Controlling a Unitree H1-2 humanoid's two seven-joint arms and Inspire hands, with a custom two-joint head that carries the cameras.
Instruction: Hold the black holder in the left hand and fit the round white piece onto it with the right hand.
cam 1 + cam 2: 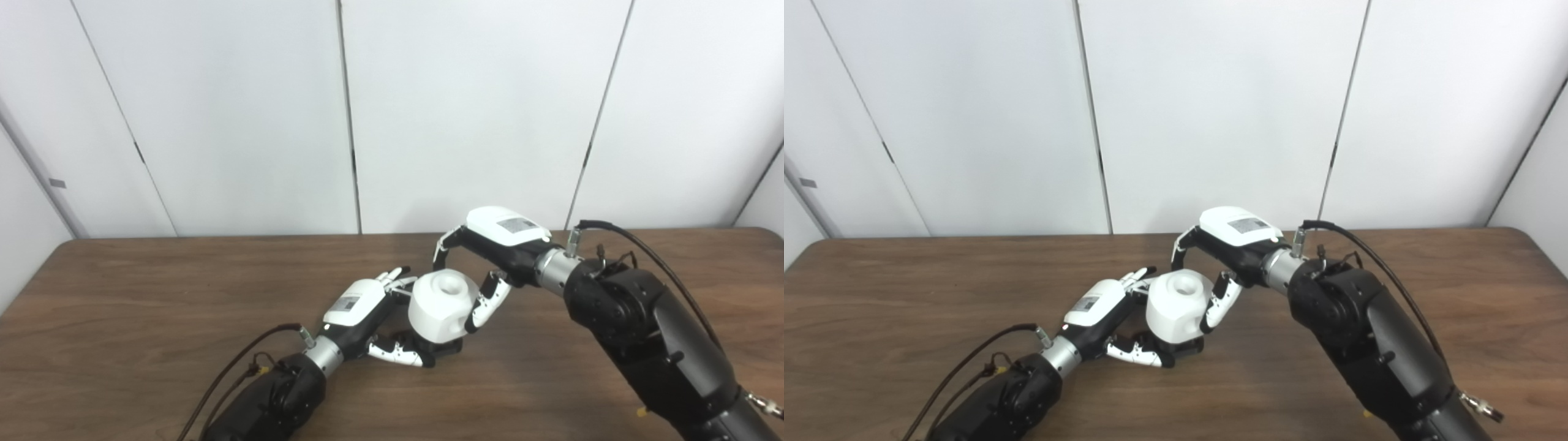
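The round white piece (438,309), with a hole in its top, sits on the black holder (446,350) near the middle of the table. Only the holder's lower edge shows beneath it. My left hand (361,309) reaches in from the lower left and is part open around the holder, thumb (398,354) along its front and fingers (395,278) behind the white piece. My right hand (490,245) comes from the right and arches over the white piece, with its thumb (484,306) against the right side and its fingers curled down behind the far side.
The brown wooden table (153,294) ends at a white panelled wall behind. My right forearm (643,331) with its black cable crosses the right side, and my left forearm (275,398) comes up from the bottom edge.
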